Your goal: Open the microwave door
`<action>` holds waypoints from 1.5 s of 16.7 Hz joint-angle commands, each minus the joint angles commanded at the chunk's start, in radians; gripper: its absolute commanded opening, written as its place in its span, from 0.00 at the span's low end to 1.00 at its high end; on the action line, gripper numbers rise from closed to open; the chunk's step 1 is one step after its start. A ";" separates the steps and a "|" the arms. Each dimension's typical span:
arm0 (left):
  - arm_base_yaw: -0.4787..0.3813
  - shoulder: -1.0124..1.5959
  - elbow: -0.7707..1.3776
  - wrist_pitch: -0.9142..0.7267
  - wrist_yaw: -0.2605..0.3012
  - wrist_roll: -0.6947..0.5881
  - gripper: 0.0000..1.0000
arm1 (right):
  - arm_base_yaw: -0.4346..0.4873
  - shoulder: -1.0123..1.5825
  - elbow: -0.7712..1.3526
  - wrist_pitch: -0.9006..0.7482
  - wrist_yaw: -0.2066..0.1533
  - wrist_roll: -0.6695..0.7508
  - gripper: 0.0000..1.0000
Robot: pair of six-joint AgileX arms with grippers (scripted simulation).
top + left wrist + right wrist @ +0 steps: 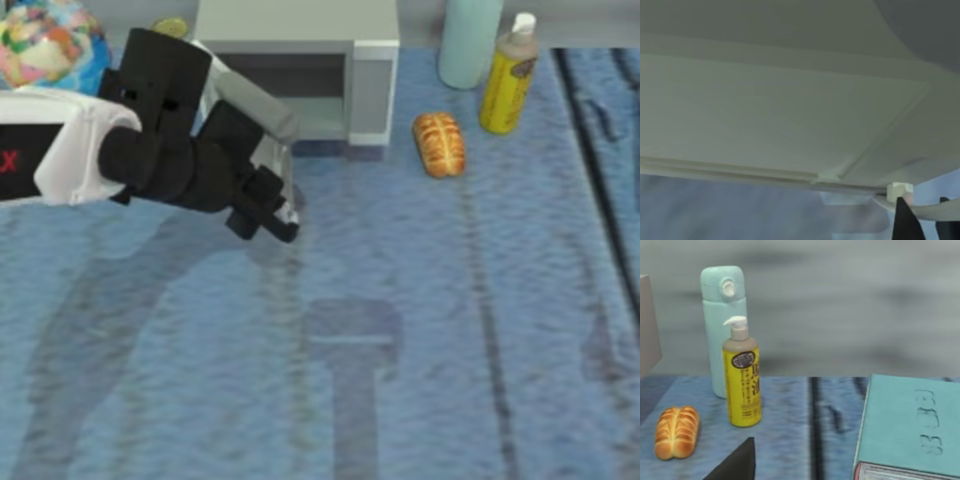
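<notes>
The light-grey microwave (pixel 300 20) stands at the back of the table, left of centre. Its dark cavity (pixel 300 85) shows, because the microwave door (pixel 255 100) is swung out toward the front left. My left gripper (pixel 280 215) is at the door's free edge, shut on the pale door handle (pixel 935 210). In the left wrist view the door's panel (pixel 780 110) fills most of the picture, and the handle passes between the black fingers (pixel 905 222). My right gripper (pixel 740 465) is parked outside the top view, facing the table's right side.
A bread loaf (pixel 440 143), a yellow pump bottle (pixel 508 80) and a teal flask (pixel 468 35) stand right of the microwave. A colourful ball (pixel 45 40) lies at the back left. A teal book (pixel 910 425) lies near the right gripper.
</notes>
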 joint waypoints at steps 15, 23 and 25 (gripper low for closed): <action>0.000 0.000 0.000 0.000 0.000 0.000 0.00 | 0.000 0.000 0.000 0.000 0.000 0.000 1.00; 0.008 -0.003 -0.005 -0.011 0.026 0.028 0.00 | 0.000 0.000 0.000 0.000 0.000 0.000 1.00; 0.018 -0.007 -0.004 -0.016 0.038 0.047 0.00 | 0.000 0.000 0.000 0.000 0.000 0.000 1.00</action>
